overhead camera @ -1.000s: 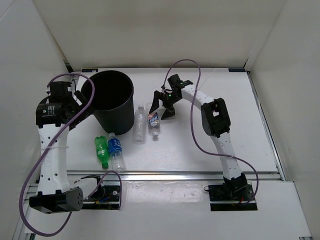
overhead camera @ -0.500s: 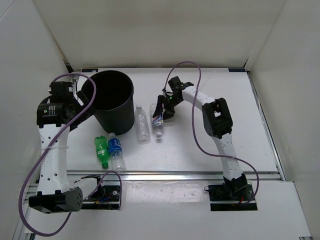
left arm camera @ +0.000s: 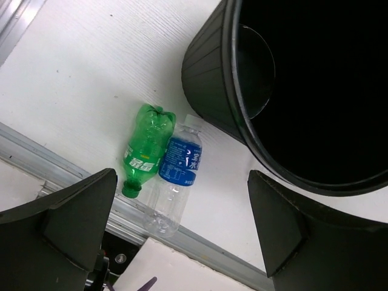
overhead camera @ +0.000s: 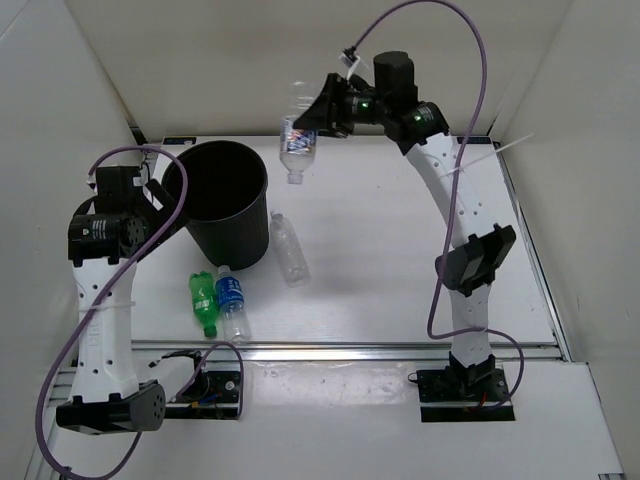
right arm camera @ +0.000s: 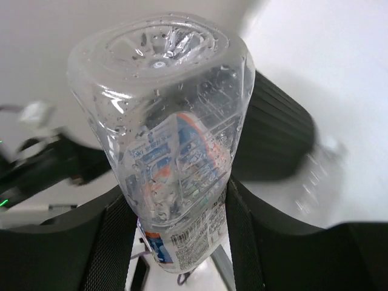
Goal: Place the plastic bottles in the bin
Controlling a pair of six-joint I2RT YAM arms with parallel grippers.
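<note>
My right gripper (overhead camera: 318, 122) is shut on a clear bottle with a printed label (overhead camera: 297, 137), held high in the air with its cap pointing down, just right of the black bin (overhead camera: 218, 200) and beyond its rim. In the right wrist view the fingers (right arm camera: 112, 236) pinch this bottle (right arm camera: 176, 145) across its label. A plain clear bottle (overhead camera: 290, 248) lies on the table beside the bin. A green bottle (overhead camera: 204, 300) and a blue-labelled bottle (overhead camera: 232, 303) lie side by side in front of the bin. My left gripper (overhead camera: 150, 195) hangs open at the bin's left side, holding nothing.
White walls enclose the table on three sides. An aluminium rail (overhead camera: 350, 350) runs along the near edge, close to the green bottle (left arm camera: 145, 148) and the blue-labelled bottle (left arm camera: 179, 170). The bin's wall (left arm camera: 206, 60) fills the upper right of the left wrist view.
My right gripper shut on the labelled bottle on the table, then lifted it high and leftward towards the bin. The plain clear bottle shifted slightly. The left arm barely moved.
</note>
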